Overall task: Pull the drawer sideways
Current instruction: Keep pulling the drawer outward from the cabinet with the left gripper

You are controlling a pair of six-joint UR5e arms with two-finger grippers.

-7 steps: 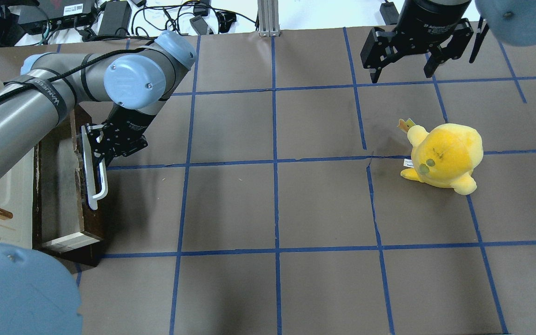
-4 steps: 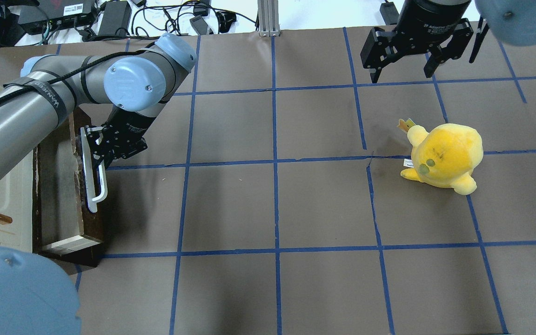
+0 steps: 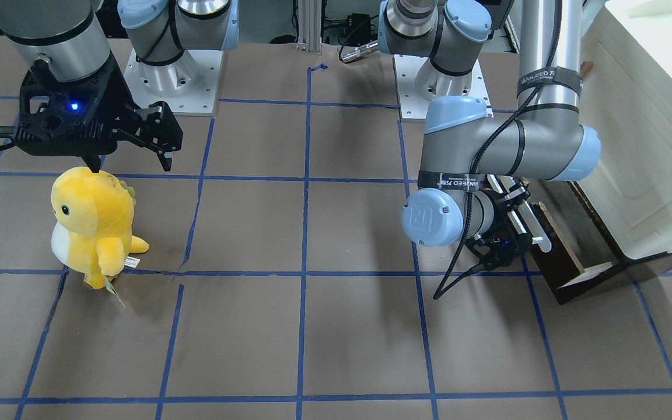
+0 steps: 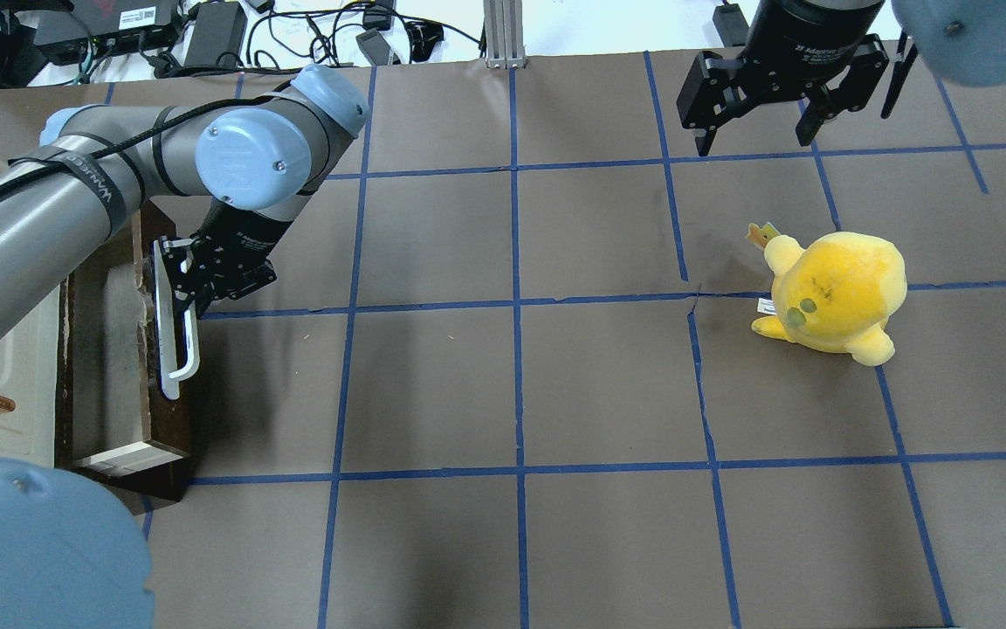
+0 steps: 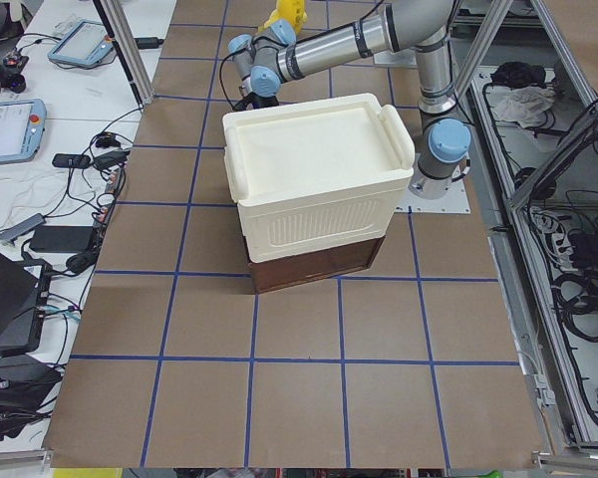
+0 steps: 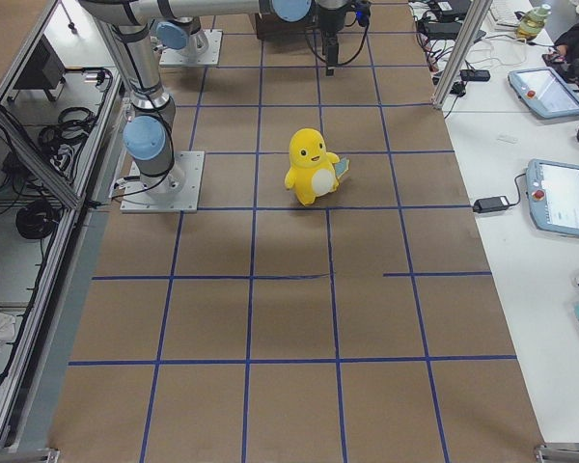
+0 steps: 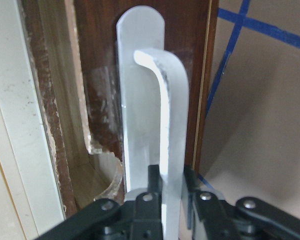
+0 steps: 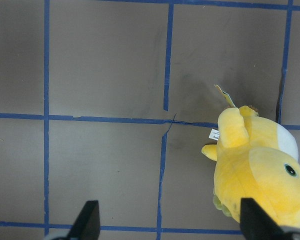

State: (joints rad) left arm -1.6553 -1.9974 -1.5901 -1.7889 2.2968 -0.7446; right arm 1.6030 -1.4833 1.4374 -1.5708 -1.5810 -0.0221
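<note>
While the left hand (image 4: 174, 294) pinches the bar handle (image 4: 189, 349) of the drawer (image 4: 106, 376), which stands partly out of the cream cabinet (image 4: 14, 384) at the table's (image 4: 608, 384) left, the right hand (image 4: 754, 140) hangs wide open.

We count one drawer (image 4: 110, 367) at the left end effector (image 4: 178, 301), one cabinet (image 5: 314, 149), one plush (image 4: 835, 293) near the right end effector (image 4: 754, 140).

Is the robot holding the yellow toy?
No, the yellow toy stands alone on the table, and the right tool hangs open, not touching it.
</note>
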